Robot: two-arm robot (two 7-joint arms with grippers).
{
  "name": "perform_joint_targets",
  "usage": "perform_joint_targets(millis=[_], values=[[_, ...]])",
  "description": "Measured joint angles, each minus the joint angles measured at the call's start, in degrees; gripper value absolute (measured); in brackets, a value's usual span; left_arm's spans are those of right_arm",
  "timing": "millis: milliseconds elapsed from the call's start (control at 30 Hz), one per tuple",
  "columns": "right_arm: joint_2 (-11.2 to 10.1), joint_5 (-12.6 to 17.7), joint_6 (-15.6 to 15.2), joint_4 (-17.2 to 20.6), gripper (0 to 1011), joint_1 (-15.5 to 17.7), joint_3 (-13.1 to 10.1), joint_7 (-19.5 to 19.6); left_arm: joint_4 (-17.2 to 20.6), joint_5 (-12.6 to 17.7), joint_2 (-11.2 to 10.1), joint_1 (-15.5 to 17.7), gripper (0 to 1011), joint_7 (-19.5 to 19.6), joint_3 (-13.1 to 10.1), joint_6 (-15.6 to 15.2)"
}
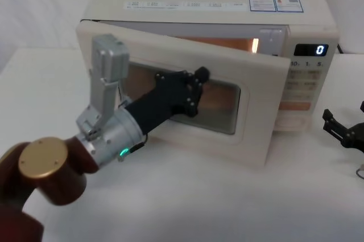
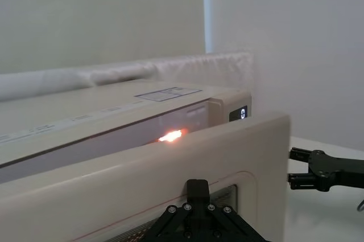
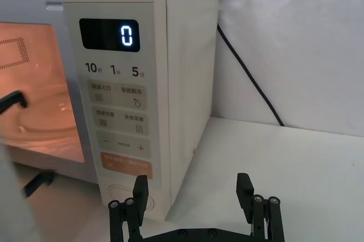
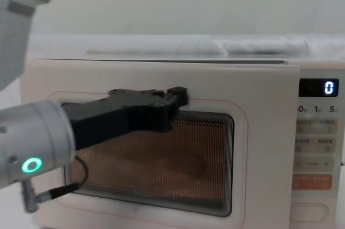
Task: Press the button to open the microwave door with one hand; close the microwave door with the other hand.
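Everything is lit softly and evenly from above, so the white table (image 1: 187, 196) and backdrop come out bright and a bit washed, with only faint shadows cast under the microwave (image 1: 227, 3) and the left arm. A warm orange glow is thrown from the oven's interior lamp (image 2: 172, 135), which is blown out to a hot spot in the left wrist view, and the lit display (image 3: 128, 35) is slightly bloomed. The left gripper (image 4: 178, 97) is rendered soft and out of focus in the chest view, and the wrist views look mildly hazy.
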State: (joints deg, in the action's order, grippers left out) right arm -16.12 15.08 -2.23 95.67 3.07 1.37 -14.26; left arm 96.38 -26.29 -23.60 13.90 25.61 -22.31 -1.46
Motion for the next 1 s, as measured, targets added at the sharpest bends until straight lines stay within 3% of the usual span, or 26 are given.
perform_joint_targets(millis=[167, 500, 1000], values=[[0.0, 0.0, 0.0, 0.0, 1002, 0.0, 0.0, 0.0, -2.78, 0.51, 1.08, 3.14, 0, 0.81, -1.91, -0.35], [0.0, 0.0, 0.0, 0.0, 1002, 0.0, 0.0, 0.0, -6.12, 1.55, 3.11, 7.1, 0, 0.14, -3.55, -0.71], [0.0, 0.0, 0.0, 0.0, 1002, 0.0, 0.0, 0.0, -9.29, 2.51, 4.93, 9.73, 0, -0.7, -4.42, -1.26]])
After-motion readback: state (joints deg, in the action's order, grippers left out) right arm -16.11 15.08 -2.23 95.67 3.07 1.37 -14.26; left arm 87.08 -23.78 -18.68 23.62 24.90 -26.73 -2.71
